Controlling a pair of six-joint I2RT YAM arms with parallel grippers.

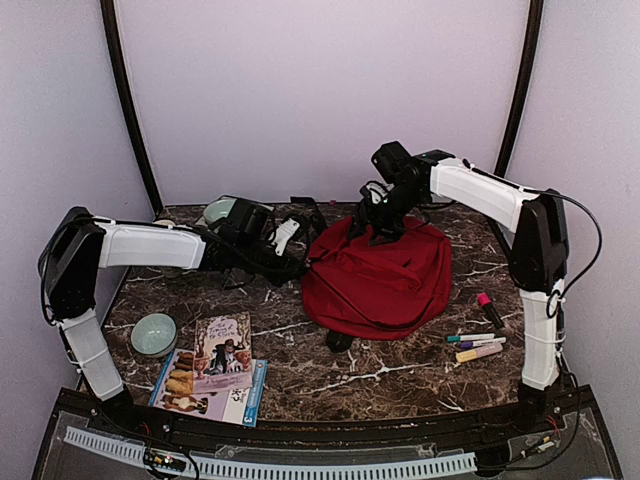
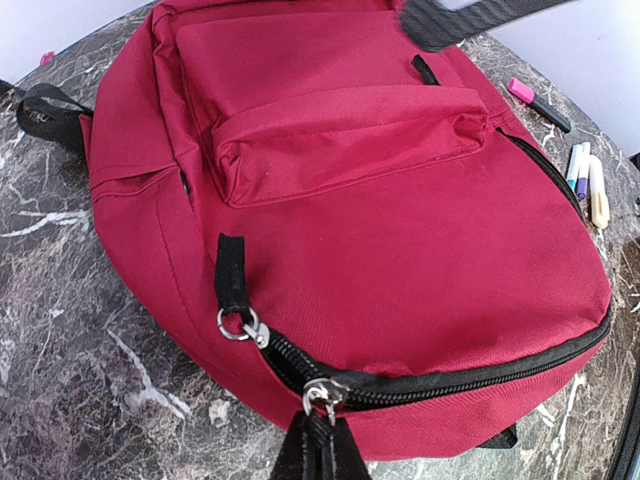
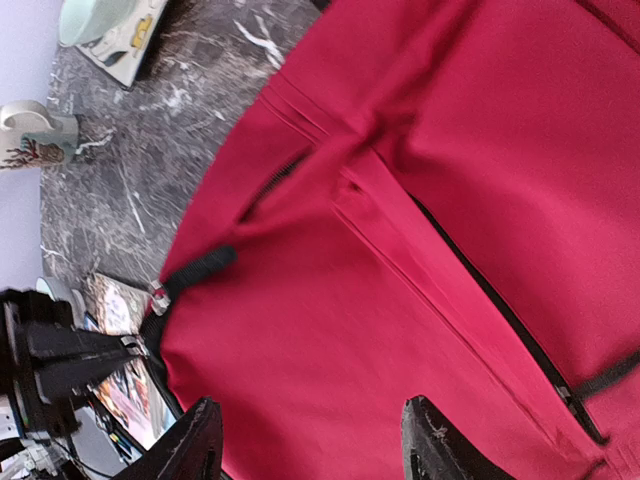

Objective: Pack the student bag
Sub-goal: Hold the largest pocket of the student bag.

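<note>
Soft red fabric backpack looks zipped, nothing packed; left jaws pinch its zipper pull, right jaws wide above it.

I see the dark marbled worktop. The student bag lies centre-far, markers to its right, and a bowl touching books near left.

Bright, even light falls from above, so shadows on the tabletop are soft and faint. The top view bends at its edges. In the right wrist view the student bag is blurred, but the right gripper's fingers look sharp.
</note>
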